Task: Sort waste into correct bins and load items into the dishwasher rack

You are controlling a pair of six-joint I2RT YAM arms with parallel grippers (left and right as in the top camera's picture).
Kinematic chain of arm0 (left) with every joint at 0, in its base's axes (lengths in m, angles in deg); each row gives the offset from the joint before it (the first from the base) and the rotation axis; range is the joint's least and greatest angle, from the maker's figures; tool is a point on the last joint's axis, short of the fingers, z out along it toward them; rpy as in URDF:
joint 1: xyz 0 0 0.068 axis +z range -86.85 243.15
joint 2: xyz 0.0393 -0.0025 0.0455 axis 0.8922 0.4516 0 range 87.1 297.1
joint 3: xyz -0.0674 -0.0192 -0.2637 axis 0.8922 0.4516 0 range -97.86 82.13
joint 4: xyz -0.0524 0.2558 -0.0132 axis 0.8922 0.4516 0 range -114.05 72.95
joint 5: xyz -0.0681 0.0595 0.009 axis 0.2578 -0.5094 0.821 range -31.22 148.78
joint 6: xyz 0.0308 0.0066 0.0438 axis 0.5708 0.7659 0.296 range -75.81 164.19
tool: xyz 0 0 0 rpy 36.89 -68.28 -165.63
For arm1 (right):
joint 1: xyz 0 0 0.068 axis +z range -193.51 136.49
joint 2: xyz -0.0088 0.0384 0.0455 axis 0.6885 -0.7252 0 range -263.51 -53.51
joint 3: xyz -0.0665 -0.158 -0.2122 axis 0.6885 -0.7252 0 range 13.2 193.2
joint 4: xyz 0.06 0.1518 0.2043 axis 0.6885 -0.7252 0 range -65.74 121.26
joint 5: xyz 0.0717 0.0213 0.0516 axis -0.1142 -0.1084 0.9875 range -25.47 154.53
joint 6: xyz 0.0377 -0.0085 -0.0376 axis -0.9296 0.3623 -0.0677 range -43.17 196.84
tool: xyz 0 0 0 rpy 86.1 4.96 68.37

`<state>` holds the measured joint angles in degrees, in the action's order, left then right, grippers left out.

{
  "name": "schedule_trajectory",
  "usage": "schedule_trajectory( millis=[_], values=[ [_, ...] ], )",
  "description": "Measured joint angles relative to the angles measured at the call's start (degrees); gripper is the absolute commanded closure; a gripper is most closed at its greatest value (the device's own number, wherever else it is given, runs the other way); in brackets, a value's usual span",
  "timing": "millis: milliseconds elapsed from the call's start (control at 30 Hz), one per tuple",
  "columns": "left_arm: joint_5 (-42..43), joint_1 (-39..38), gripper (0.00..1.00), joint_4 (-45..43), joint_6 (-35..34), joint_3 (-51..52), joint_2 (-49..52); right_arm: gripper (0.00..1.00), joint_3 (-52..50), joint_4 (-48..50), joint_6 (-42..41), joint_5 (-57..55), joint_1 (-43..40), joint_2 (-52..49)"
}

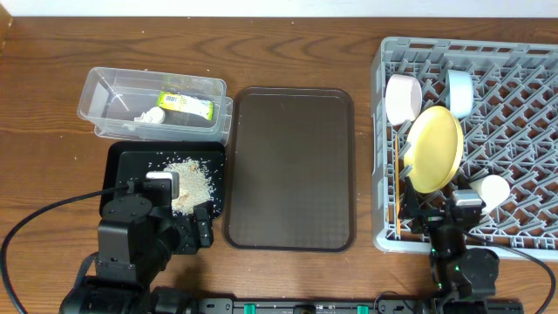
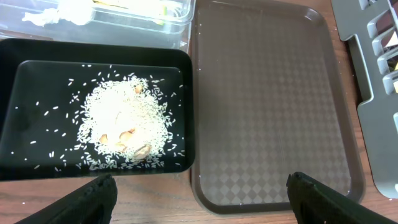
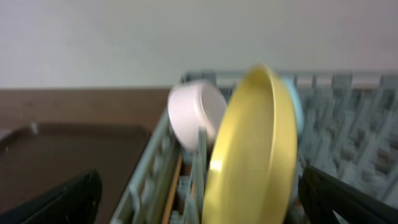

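Observation:
The dishwasher rack [image 1: 523,48] at the right holds a yellow plate [image 1: 434,148] on edge, a white bowl [image 1: 403,96], a pale blue bowl [image 1: 459,92], a small cup [image 1: 493,190] and chopsticks [image 1: 398,187]. My right gripper [image 1: 436,215] stands open at the rack's near edge, and the plate [image 3: 255,155] is just beyond its fingers. The clear tub [image 1: 113,92] contains the wrapper [image 1: 186,105] and crumpled paper [image 1: 148,115]. Rice [image 2: 121,121] lies in the black tray [image 2: 31,81]. My left gripper [image 2: 205,208] is open and empty at that tray's near edge.
A large brown serving tray [image 1: 290,170] lies between the black tray and the rack, with nothing on it. Bare wooden table surrounds everything. The arm bases and a black cable occupy the front edge.

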<state>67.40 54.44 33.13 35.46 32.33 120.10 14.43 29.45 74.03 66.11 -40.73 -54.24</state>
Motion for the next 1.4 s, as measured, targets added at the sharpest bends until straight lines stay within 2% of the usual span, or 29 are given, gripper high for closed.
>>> schedule_trajectory(
  millis=[100,233,1400],
  values=[
    [0.0,0.0,0.1,0.0,0.0,0.0,0.0,0.01,-0.02,2.75,2.1,0.66,0.0,0.09],
    [0.0,0.0,0.1,0.0,0.0,0.02,0.0,0.01,-0.42,-1.68,3.5,1.49,0.0,0.11],
    [0.0,0.0,0.1,0.0,0.0,0.02,0.0,0.01,-0.79,-2.05,3.65,1.75,0.0,0.04]
  ],
)
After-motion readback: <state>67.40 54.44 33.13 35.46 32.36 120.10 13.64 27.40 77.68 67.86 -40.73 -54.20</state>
